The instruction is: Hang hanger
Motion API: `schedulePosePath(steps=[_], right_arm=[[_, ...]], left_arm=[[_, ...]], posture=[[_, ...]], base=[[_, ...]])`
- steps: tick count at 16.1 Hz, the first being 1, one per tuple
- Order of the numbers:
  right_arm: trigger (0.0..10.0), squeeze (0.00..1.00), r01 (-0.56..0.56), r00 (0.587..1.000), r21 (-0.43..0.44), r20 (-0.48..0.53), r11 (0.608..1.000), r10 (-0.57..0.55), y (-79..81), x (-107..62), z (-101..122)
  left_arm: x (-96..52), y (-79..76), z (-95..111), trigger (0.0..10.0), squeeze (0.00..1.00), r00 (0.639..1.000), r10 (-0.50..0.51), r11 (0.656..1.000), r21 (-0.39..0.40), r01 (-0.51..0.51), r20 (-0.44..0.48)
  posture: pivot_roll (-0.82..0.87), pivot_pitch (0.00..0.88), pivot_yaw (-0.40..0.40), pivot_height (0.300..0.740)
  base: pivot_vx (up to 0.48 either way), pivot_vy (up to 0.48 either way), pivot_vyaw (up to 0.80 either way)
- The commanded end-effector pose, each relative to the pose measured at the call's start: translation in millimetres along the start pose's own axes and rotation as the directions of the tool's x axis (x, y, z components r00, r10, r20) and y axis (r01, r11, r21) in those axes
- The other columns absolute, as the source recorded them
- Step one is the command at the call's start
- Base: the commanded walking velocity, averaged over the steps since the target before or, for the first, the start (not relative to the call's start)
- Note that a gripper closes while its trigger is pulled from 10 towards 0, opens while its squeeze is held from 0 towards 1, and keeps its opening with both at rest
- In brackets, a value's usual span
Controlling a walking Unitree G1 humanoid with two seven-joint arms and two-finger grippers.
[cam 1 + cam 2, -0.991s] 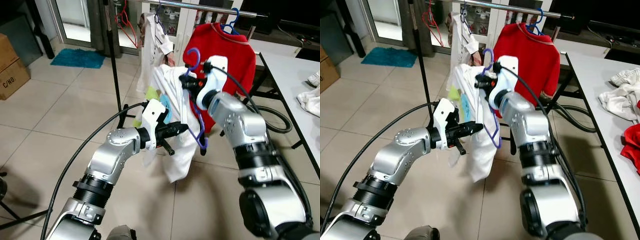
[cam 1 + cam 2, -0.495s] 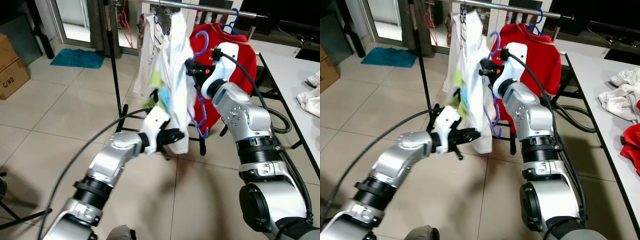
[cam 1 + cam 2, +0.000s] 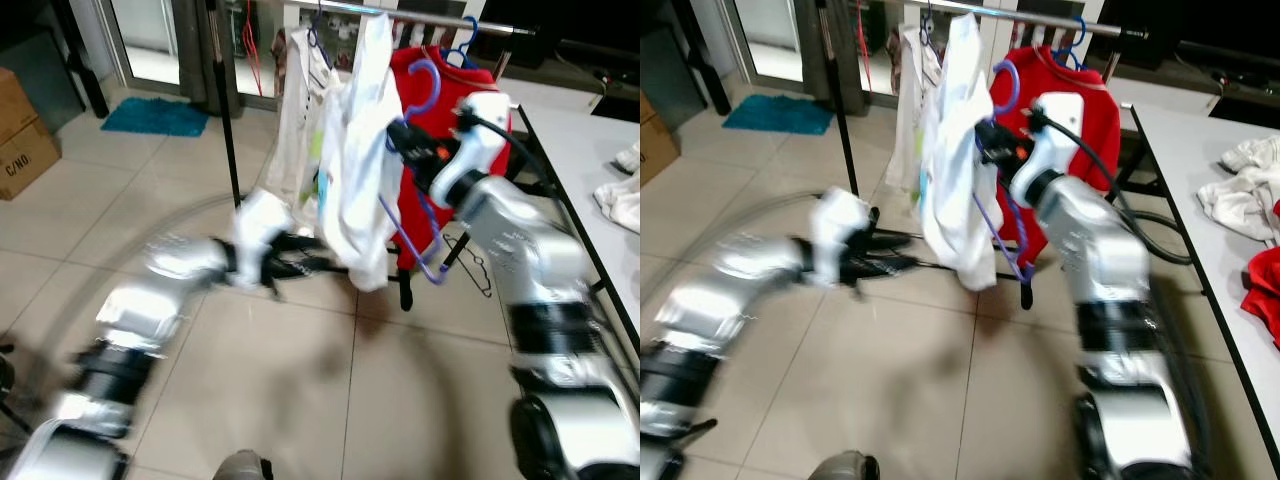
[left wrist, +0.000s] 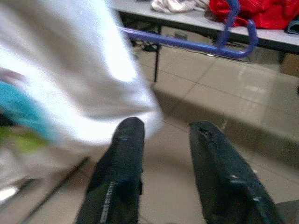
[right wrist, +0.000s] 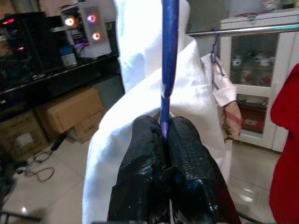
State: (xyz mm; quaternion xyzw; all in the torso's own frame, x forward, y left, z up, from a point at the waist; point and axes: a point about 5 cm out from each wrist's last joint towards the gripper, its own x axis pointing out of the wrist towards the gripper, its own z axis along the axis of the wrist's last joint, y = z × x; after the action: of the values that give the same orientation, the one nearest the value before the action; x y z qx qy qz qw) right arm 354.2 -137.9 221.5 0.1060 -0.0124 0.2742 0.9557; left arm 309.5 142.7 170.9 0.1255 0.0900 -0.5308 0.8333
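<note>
- The right gripper (image 5: 164, 140) is up high in front of the clothes rail (image 3: 420, 17), its two black fingers pressed tight on the neck of the purple hanger (image 3: 412, 215).
- That hanger carries a white garment (image 3: 358, 170), which drapes down from just under the rail; the hook (image 3: 425, 78) sits a little below the bar, at about one o'clock from the garment's middle.
- The hanger's lower bar sticks out at five o'clock from the gripper, clear of the cloth.
- Just behind hangs a red sweater (image 3: 478, 110) on a blue hanger (image 3: 463, 45).
- The left gripper (image 4: 163, 144), blurred in the head views, reaches in at eight o'clock of the garment, fingers spread apart and holding nothing, just beside the garment's lower part.
- A grey table (image 3: 1200, 170) with crumpled clothes stands at three o'clock.
</note>
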Motion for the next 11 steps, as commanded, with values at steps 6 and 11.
schedulePosePath(steps=[6,11], right_arm=[[10.0,0.0,-0.236,0.972,-0.045,-0.03,0.971,0.235,-12.6,-47.7,7],[10.0,0.0,-0.428,0.903,-0.017,-0.036,0.903,0.428,-10.0,-75.7,12]], left_arm=[[-91.7,34.1,41,10.0,1.0,0.987,0.139,0.986,0.077,-0.146,0.086],[-118.2,54.0,28,10.0,1.0,0.982,0.187,0.979,0.077,-0.188,0.024]], posture=[[0.05,0.0,-0.052,0.74],[0.05,0.0,-0.035,0.74]], base=[[0.0,0.0,0.0],[0.0,0.0,0.0]])
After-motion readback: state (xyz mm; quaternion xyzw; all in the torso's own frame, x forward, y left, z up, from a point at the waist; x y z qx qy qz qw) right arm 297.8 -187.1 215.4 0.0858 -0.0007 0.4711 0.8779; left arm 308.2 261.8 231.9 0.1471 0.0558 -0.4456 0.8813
